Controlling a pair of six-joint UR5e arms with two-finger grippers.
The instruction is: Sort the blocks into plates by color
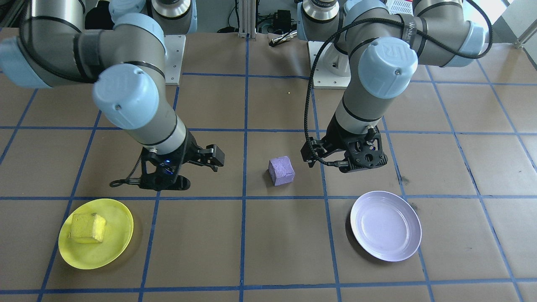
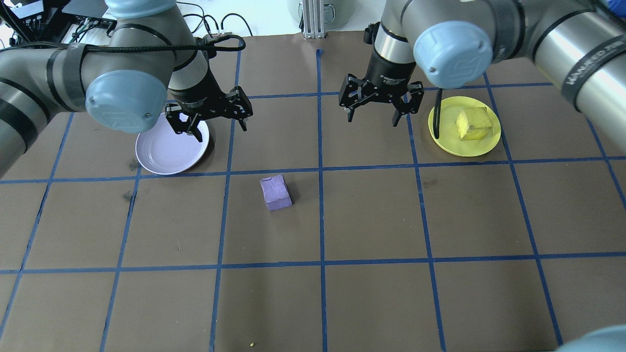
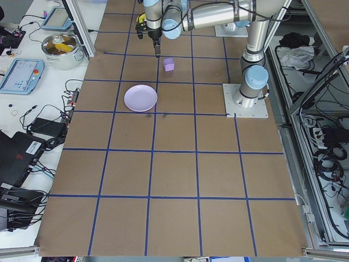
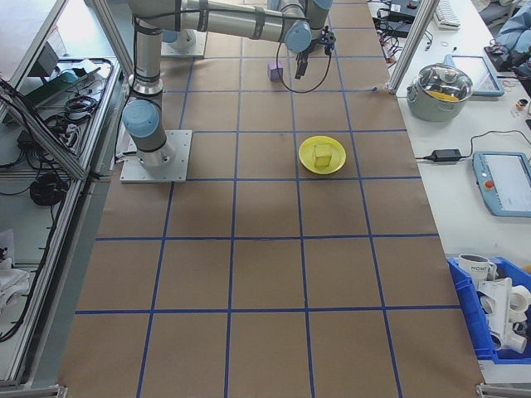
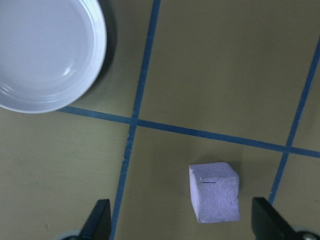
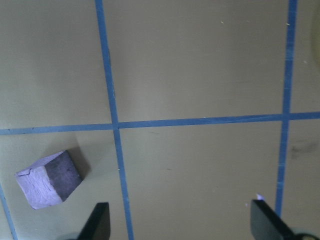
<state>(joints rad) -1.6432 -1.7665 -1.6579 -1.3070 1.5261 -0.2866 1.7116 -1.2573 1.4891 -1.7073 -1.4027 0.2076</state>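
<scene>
The pale purple block (image 2: 276, 192) lies on the brown table between the two arms, outside both plates; it also shows as the purple block (image 1: 281, 170). The yellow block (image 2: 473, 123) rests inside the yellow plate (image 2: 450, 142). The lavender plate (image 2: 161, 156) holds nothing. My left gripper (image 2: 210, 128) hangs open over bare table between that plate and the purple block, with the purple block (image 5: 215, 194) low in its wrist view. My right gripper (image 2: 371, 120) is open and holds nothing, left of the yellow plate; its wrist view shows the purple block (image 6: 47, 181) at lower left.
Blue tape lines divide the table into squares. The arm bases (image 1: 331, 63) stand at the robot's edge of the table. Off the table's ends are pots (image 3: 61, 46), tablets and cables.
</scene>
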